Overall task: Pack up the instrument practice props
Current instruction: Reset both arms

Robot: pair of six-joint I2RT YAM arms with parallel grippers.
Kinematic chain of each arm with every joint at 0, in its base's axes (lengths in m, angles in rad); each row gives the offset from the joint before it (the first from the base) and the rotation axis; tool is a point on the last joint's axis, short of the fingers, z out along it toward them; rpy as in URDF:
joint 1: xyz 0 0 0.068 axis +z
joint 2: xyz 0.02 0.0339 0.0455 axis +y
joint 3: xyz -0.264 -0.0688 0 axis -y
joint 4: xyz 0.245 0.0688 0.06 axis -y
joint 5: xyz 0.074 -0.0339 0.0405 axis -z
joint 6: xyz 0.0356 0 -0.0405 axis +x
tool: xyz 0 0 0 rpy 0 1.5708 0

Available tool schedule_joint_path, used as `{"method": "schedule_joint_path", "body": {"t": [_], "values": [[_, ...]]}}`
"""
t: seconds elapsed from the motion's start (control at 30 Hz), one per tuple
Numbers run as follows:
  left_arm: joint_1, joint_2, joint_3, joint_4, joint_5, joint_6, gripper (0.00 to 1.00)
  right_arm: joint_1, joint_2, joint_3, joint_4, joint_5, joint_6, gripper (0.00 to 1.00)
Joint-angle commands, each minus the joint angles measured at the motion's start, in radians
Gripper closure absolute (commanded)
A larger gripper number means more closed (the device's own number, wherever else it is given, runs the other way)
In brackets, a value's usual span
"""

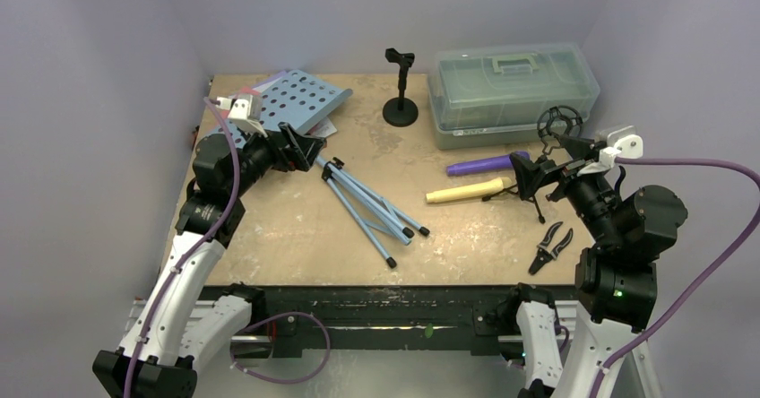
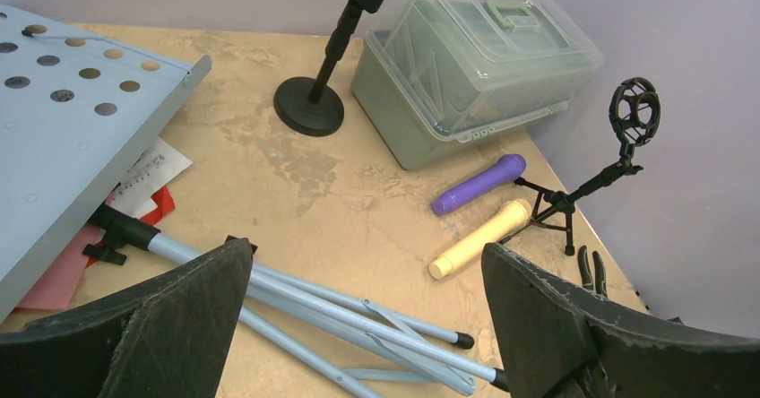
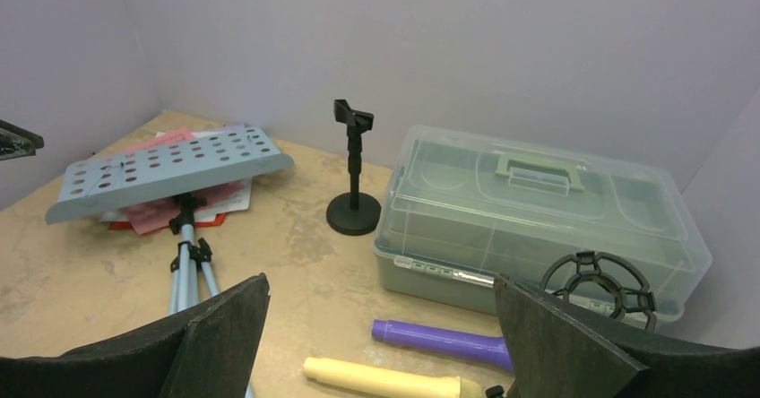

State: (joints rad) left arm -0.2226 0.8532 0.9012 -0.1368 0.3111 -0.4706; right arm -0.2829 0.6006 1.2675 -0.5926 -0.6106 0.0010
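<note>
The light-blue perforated music rest [image 1: 300, 98] lies at the back left on sheet music [image 2: 148, 174] and a red folder [image 2: 63, 272]. Its folded tripod legs [image 1: 372, 205] stretch toward the table's middle. My left gripper [image 1: 303, 150] hangs open over the top of the legs [image 2: 314, 295], holding nothing. A purple microphone [image 1: 484, 163] and a cream microphone [image 1: 466, 190] lie side by side at the right. My right gripper [image 1: 531, 176] stands open and empty just right of them. One black mic holder [image 1: 401, 89] stands on a round base; the other [image 1: 557, 129], ring-topped on a small tripod, stands by my right gripper.
A translucent grey-green box [image 1: 513, 89] with a handle sits shut at the back right. Small black pliers [image 1: 549, 246] lie near the front right edge. Purple-grey walls close in the table at the back and both sides.
</note>
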Motion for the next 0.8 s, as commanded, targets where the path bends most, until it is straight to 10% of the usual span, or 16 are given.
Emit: {"method": "schedule_joint_path", "body": {"t": [0.0,0.77], "values": [[0.006,-0.010,-0.002,0.032,0.019,-0.003,0.00,-0.008,-0.007,-0.008,-0.001,0.022,0.006,0.01],[0.006,-0.012,-0.002,0.029,0.022,0.001,0.00,-0.014,-0.010,-0.015,-0.003,0.009,0.005,0.01]]}}
